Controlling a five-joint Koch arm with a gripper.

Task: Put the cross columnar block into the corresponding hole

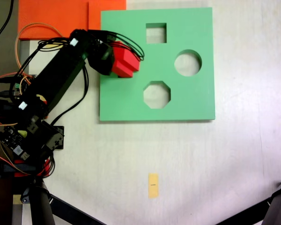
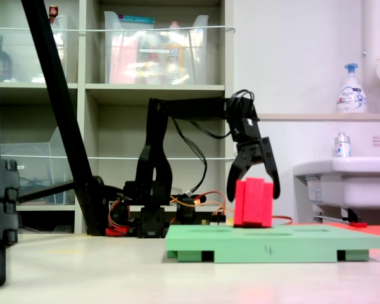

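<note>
Red foam, matte and stepped in outline, makes up the cross columnar block (image 2: pixel 253 202), which stands upright on the top face of the green foam board (image 2: pixel 272 244) in the second exterior view. In the first exterior view the block (image 1: pixel 126 61) sits at the board's left portion, near the left edge, its ridged plus-like top visible beside the black arm.

The gripper (image 2: pixel 254 180) hangs from the arm's forward link and points downward, its two black fingers spread to either side of the block's upper half. The jaws stand about as wide as the block; whether the fingers press on the foam or merely flank it cannot be told from either view.

Three cutouts show on the board (image 1: pixel 196 103) in the first exterior view: a square cutout (image 1: pixel 156 33) near the top, a round cutout (image 1: pixel 188 63) toward the right, and an octagonal cutout (image 1: pixel 156 94) lower centre. The corresponding hole is not visible; the block and gripper cover that part of the board.

The board is flat, square and thick, with small notches along its lower front edge in the second exterior view. Orange sheets (image 1: pixel 61 16) lie beyond its upper left corner. A small tan tag (image 1: pixel 153 185) lies well apart on the pale table (image 1: pixel 234 159).
</note>
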